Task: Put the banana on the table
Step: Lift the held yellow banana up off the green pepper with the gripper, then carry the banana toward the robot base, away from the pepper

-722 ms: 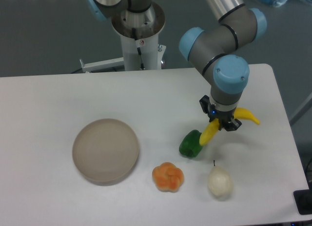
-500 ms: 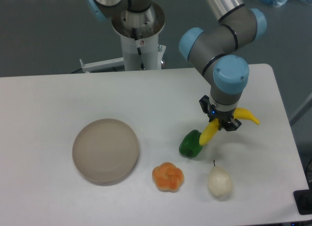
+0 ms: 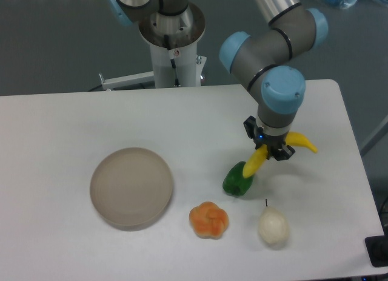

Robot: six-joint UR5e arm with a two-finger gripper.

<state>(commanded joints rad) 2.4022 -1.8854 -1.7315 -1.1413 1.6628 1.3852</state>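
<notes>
The bright yellow banana is held at its middle by my gripper, which is shut on it. One end sticks out to the right, the other end points down-left over the green pepper. The banana hangs a little above the white table, at the right side. The fingers are visible below the blue wrist.
A round beige plate lies at the left of centre. An orange fruit and a pale cream pear lie near the front edge, below the gripper. The robot base stands behind the table's far edge.
My gripper with the banana has shifted slightly left. Nothing else has moved.
</notes>
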